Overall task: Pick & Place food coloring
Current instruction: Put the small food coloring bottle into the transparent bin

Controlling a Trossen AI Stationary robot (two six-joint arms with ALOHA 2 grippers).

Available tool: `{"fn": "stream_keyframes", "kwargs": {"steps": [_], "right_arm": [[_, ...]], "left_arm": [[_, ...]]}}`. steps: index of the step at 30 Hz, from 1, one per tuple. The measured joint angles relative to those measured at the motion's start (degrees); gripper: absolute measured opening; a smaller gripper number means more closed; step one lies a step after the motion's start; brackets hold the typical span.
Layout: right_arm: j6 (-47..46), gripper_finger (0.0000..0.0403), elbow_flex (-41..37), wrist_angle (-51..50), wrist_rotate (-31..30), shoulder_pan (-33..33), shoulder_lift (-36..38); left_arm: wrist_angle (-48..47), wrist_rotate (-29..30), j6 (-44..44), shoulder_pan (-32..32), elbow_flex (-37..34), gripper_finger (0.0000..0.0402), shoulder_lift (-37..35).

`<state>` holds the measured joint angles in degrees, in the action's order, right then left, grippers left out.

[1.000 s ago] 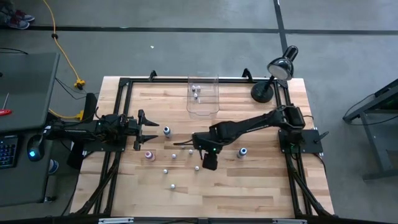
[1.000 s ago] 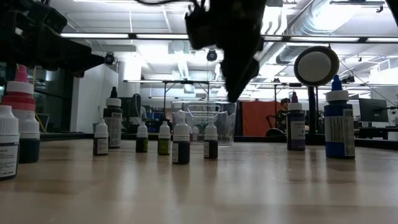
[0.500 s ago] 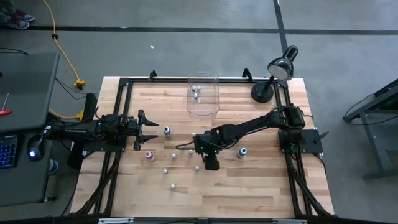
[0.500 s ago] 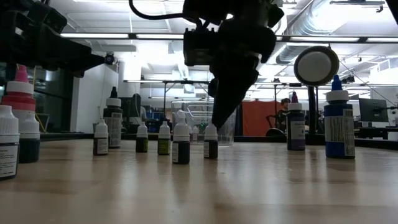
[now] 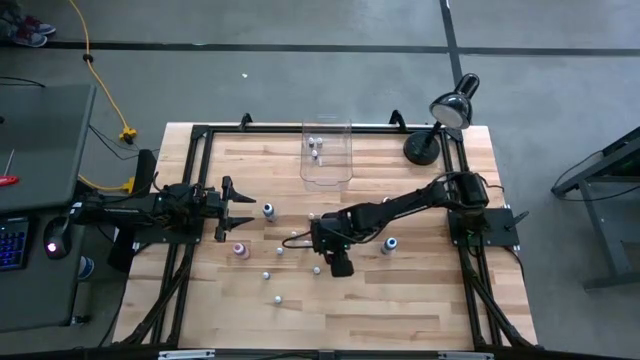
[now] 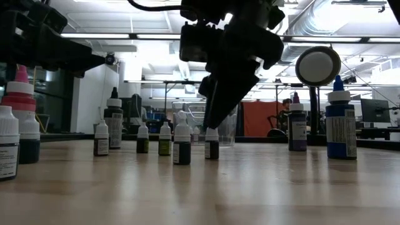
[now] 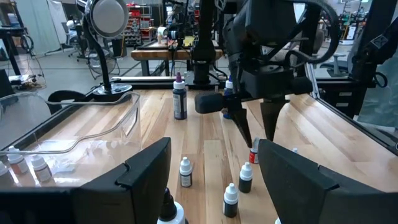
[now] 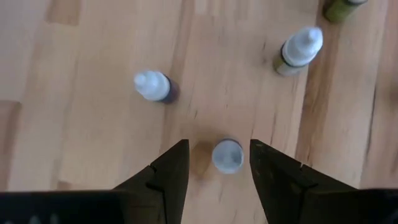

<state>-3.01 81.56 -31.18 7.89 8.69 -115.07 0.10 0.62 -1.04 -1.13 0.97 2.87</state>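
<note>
Several tiny food coloring bottles with whitish caps stand upright on the wooden table [image 5: 400, 300]. My right gripper [image 8: 219, 146] is open and points down over one of them [image 8: 227, 155]. Its fingers stand on either side of that bottle's cap, with a gap on each side. The low view shows the same bottle [image 6: 212, 144] under the gripper [image 6: 209, 122]. The gripper is near the table's middle [image 5: 328, 252]. My left gripper [image 5: 240, 208] waits open and empty at the left, level above the table [image 7: 211, 180]. A clear bin [image 5: 327, 155] at the far edge holds a few bottles [image 5: 315, 148].
Other small bottles stand close by [image 8: 152, 87] [image 8: 298, 50]. Larger bottles include a blue one [image 5: 268, 210], a pink one [image 5: 239, 249] and another to the right [image 5: 390, 243]. A black desk lamp [image 5: 440, 125] stands at the far right corner. A black frame [image 5: 200, 135] edges the table.
My right gripper has come down toward the table over a small bottle. Its open fingers now reach down around the bottle's cap. The bottles have stayed where they were.
</note>
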Motion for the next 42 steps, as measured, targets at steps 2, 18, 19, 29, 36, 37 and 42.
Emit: {"fn": "stream_keyframes", "kwargs": {"steps": [2, 18, 19, 29, 36, 37, 42], "right_arm": [[0.73, 0.0159, -0.02, 0.11, -0.33, 0.00, -0.01], [2.02, 0.0156, 0.00, 0.29, -1.32, 0.03, -0.55], [2.02, 0.0156, 0.02, 0.45, -1.32, 0.04, -0.77], [1.78, 0.0157, 0.00, 0.52, -1.57, 0.04, -1.54], [1.43, 0.0152, 0.00, -0.01, -1.52, 0.04, -1.54], [0.87, 0.0150, 0.00, -0.08, -1.50, 0.04, -1.54], [-1.02, 0.0139, 0.00, -0.32, -1.48, 0.04, -1.54]], "left_arm": [[0.00, 0.00, -0.01, -0.01, 0.00, 0.0239, -0.02], [0.00, 0.00, -0.02, 0.00, 0.00, 0.0239, -0.02], [0.00, 0.00, -0.01, -0.01, 0.02, 0.0239, 0.00], [0.00, 0.01, -0.01, 0.00, 0.01, 0.0239, 0.00], [0.00, 0.00, 0.00, 0.00, 0.00, 0.0239, -0.02], [0.00, 0.01, 0.01, 0.00, 0.01, 0.0239, 0.00], [0.00, 0.00, 0.00, -0.02, 0.02, 0.0239, -0.01]]}}
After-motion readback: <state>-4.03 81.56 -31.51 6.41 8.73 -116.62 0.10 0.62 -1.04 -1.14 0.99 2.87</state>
